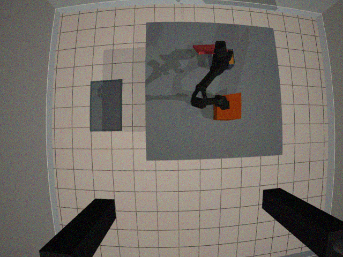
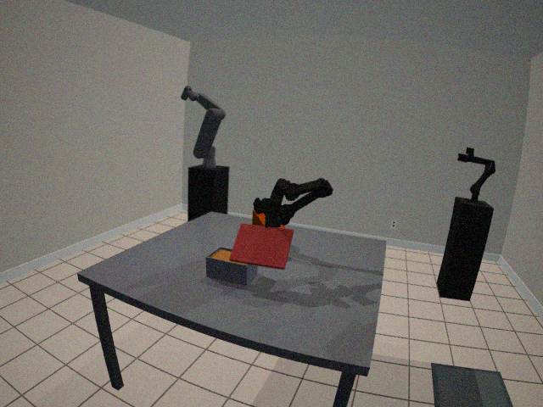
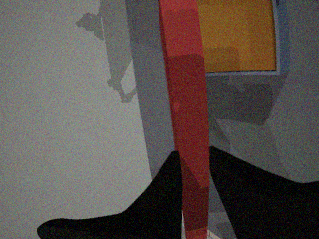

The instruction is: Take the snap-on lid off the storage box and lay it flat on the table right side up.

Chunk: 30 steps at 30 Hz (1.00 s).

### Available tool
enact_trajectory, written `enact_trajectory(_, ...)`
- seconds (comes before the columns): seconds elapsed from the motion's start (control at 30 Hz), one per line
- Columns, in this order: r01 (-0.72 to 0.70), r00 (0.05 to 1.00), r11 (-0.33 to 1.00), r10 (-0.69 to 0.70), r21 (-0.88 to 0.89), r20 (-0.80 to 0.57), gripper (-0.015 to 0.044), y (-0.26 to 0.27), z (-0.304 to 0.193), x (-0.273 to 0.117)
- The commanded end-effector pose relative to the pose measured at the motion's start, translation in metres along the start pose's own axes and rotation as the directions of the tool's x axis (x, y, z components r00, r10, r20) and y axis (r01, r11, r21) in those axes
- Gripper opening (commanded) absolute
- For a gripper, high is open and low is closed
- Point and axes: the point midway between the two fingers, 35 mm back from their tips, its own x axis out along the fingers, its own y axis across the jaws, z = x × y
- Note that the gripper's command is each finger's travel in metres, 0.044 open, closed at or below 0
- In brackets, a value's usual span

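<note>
The red lid point(image 1: 204, 48) point(image 2: 263, 246) point(image 3: 190, 110) is in the air, steeply tilted, beside and partly over one end of the storage box. My gripper point(image 3: 193, 154) is shut on the lid, with one dark finger on each side of it in the wrist view. In the exterior view the fingertips are hidden behind the lid. The blue storage box point(image 1: 230, 66) point(image 2: 226, 270) point(image 3: 283, 45) stands open on the table point(image 1: 177, 138) point(image 2: 316, 324), with an orange-yellow inside. In the top view the arm hides much of the box.
An orange block point(image 1: 233, 110) stands at the arm's base on the table. A dark flat panel point(image 1: 112, 107) point(image 2: 464, 385) lies beyond the table edge. Two other arms stand on black pedestals point(image 2: 208, 190) point(image 2: 464, 249) away from the table.
</note>
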Motion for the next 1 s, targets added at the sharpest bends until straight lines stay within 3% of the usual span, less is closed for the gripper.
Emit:
enact_trajectory(0.0,-0.009,1.000,1.000,0.009,-0.002,0.006,0.0000,0.002,-0.009,-0.002)
enact_trajectory(0.97,-0.009,1.000,1.000,0.009,0.000,0.005,0.0000,-0.003,-0.067,-0.006)
